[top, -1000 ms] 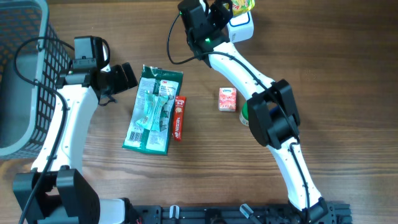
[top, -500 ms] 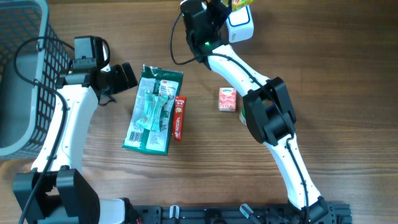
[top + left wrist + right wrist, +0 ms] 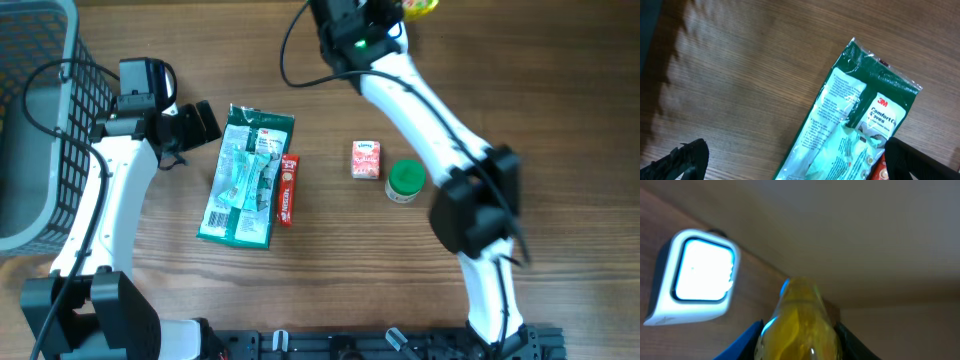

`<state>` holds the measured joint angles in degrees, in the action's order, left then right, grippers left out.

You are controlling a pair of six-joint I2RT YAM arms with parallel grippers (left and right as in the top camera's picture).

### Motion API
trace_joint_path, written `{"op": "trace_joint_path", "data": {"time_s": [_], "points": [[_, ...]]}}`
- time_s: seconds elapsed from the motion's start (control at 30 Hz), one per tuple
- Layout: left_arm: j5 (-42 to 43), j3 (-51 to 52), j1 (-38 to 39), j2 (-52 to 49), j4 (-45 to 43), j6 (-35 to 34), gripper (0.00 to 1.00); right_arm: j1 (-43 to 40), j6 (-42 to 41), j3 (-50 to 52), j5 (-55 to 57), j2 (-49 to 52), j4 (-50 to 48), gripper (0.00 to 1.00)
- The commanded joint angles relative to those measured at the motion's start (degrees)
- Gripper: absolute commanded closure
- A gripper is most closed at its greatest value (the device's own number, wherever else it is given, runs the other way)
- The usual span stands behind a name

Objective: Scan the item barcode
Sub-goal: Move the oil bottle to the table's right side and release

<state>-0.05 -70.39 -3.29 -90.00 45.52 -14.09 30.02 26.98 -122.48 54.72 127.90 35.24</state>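
Item (image 3: 797, 312): yellow, gripped between the narrowed fingers of right gripper (image 3: 799, 347), aloft at far table edge. Leftmost, basket (image 3: 40, 120) walling that side. Left gripper (image 3: 207, 122) spread wide, empty, beside packet (image 3: 247, 175). Mid-table: stick (image 3: 287, 188), carton (image 3: 366, 160), lid (image 3: 405, 180), all well clear. Probably past presentation; barcode unseen. Next: set it down on the table, away from lit scanner (image 3: 695, 280), just left of it. Little room beyond the edge; open wood nearer.

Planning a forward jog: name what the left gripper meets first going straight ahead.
Probably the green 3M packet, lying flat just ahead of the open left gripper; the gripper is well above it, so it should pass over the packet.
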Motion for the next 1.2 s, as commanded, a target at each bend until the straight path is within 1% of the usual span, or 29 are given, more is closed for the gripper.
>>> {"op": "trace_joint_path", "data": {"time_s": [0.0,0.07,0.13,0.2,0.27,0.3,0.37,0.47,0.57,0.67,0.73,0.83,0.93,1.03,1.1,1.13,1.17], "points": [[0.5,-0.4,-0.2,0.2,-0.1,-0.3,0.0,-3.4,-18.7,-0.8,-5.4,-10.1,12.7,0.84],[0.5,-0.4,-0.2,0.2,-0.1,-0.3,0.0,-9.0,-30.0,-0.8,-14.2,-12.9,24.0,0.84],[0.5,-0.4,-0.2,0.2,-0.1,-0.3,0.0,-16.4,-37.9,-0.8,-26.0,-13.1,31.5,0.84],[0.5,-0.4,-0.2,0.2,-0.1,-0.3,0.0,-23.1,-42.4,-0.8,-36.0,-13.0,34.7,0.85],[0.5,-0.4,-0.2,0.2,-0.1,-0.3,0.0,-31.4,-43.0,-0.8,-46.7,-13.0,35.4,0.87],[0.5,-0.4,-0.2,0.2,-0.1,-0.3,0.0,-35.1,-43.7,-0.8,-49.3,-13.0,36.1,0.86],[0.5,-0.4,-0.2,0.2,-0.1,-0.3,0.0,-41.1,-43.5,-0.8,-50.2,-13.0,39.0,0.83],[0.5,-0.4,-0.2,0.2,-0.1,-0.3,0.0,-45.8,-42.2,-0.8,-50.3,-13.0,41.9,0.83],[0.5,-0.4,-0.2,0.2,-0.1,-0.3,0.0,-47.0,-41.6,-0.8,-50.3,-13.0,43.3,0.83],[0.5,-0.4,-0.2,0.2,-0.1,-0.3,0.0,-47.0,-41.6,1.0,-50.3,-13.0,42.5,0.83],[0.5,-0.4,-0.2,0.2,-0.1,-0.3,0.0,-47.0,-41.5,5.6,-50.2,-13.0,40.0,0.83],[0.5,-0.4,-0.2,0.2,-0.1,-0.3,0.0,-47.0,-41.4,16.1,-50.2,-13.0,30.8,0.84],[0.5,-0.4,-0.2,0.2,-0.1,-0.3,0.0,-47.0,-40.7,22.4,-50.2,-13.0,23.6,0.84],[0.5,-0.4,-0.2,0.2,-0.1,-0.3,0.0,-47.0,-40.7,24.8,-50.0,-13.0,20.5,0.74],[0.5,-0.4,-0.2,0.2,-0.1,-0.3,0.0,-47.0,-40.5,24.8,-50.1,-13.0,20.7,0.53],[0.5,-0.4,-0.2,0.2,-0.1,-0.3,0.0,-47.0,-40.5,24.9,-50.1,-13.0,20.9,0.45],[0.5,-0.4,-0.2,0.2,-0.1,-0.3,0.0,-47.0,-40.5,24.9,-50.1,-13.0,21.4,0.23]]}}
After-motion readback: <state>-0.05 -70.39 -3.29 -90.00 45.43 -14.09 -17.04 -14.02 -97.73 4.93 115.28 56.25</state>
